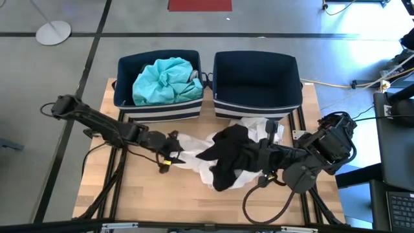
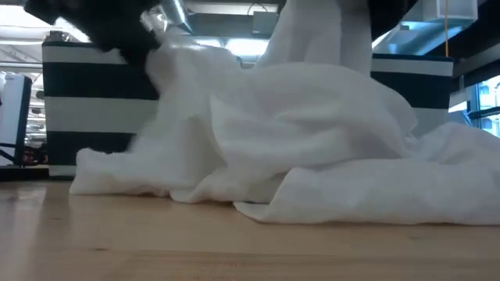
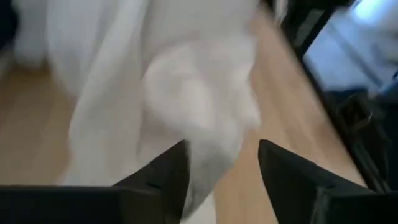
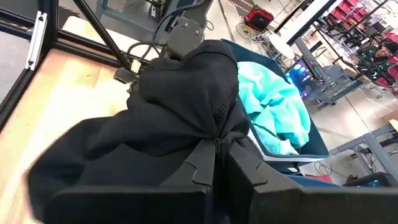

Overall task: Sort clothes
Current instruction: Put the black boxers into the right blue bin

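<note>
High view: my right gripper [image 1: 259, 157] is clamped on the black garment [image 1: 229, 155], lifted over the white garment [image 1: 194, 152], both in front of the empty bin [image 1: 257, 84]; teal garment [image 1: 165, 79] sits in the bin left of it.

Low view: white cloth heaped on the worktop [image 2: 156, 242].

L wrist: my left gripper [image 3: 221, 165] is spread around a white fold.

R wrist: fingers pinched on black fabric. Step: sorting black; next, I reckon, carry to a bin and release.
</note>
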Tool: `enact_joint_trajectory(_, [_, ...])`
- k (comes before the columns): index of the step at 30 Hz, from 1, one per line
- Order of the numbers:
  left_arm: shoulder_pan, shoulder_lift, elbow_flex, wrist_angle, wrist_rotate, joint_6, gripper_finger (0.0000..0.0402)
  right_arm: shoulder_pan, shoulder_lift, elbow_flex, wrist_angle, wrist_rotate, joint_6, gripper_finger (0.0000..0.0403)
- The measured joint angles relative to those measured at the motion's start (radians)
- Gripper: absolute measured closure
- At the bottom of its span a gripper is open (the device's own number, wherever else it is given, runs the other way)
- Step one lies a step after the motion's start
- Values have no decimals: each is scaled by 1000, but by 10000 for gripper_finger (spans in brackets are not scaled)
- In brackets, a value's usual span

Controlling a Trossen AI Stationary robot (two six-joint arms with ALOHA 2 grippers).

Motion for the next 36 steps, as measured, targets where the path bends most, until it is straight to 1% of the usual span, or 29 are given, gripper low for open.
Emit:
enact_joint_trajectory(2, [0, -29, 3, -112, -7, -68, 213, 0, 0, 0, 0, 0, 0, 384])
enact_joint_trajectory(3, [0, -43, 3, -133, -17, -87, 210, 0, 0, 0, 1, 0, 0, 384])
enact_joint_trajectory(5, [-3, -69, 3, -116, -59, -80, 208, 0, 0, 0, 6, 0, 0, 384])
enact_joint_trajectory(8, [-4, -79, 4, 0, -142, 16, 209, 0, 0, 0, 19, -1, 0, 384])
enact_joint_trajectory(11, [-3, -62, -8, 231, -176, 139, 211, 0, 5, 0, 26, 0, 0, 384])
enact_joint_trajectory(14, [-2, -6, -30, 411, -178, 235, 211, 0, 12, 0, 26, -10, -2, 384])
enact_joint_trajectory(18, [15, 96, -35, 603, -181, 310, 212, 0, 21, 0, 28, -26, -2, 384])
enact_joint_trajectory(25, [59, 292, -26, 868, -181, 395, 212, -7, 43, 0, 38, -44, -32, 384])
enact_joint_trajectory(29, [91, 379, 21, 904, -181, 386, 212, -7, 51, 0, 38, -46, -52, 384])
enact_joint_trajectory(33, [120, 453, 75, 892, -178, 378, 212, -7, 51, 0, 41, -53, -52, 384])
enact_joint_trajectory(35, [128, 485, 94, 887, -150, 366, 212, -7, 51, 0, 41, -55, -53, 384])
enact_joint_trajectory(36, [132, 497, 103, 887, -116, 358, 212, -7, 51, 0, 41, -56, -53, 384])
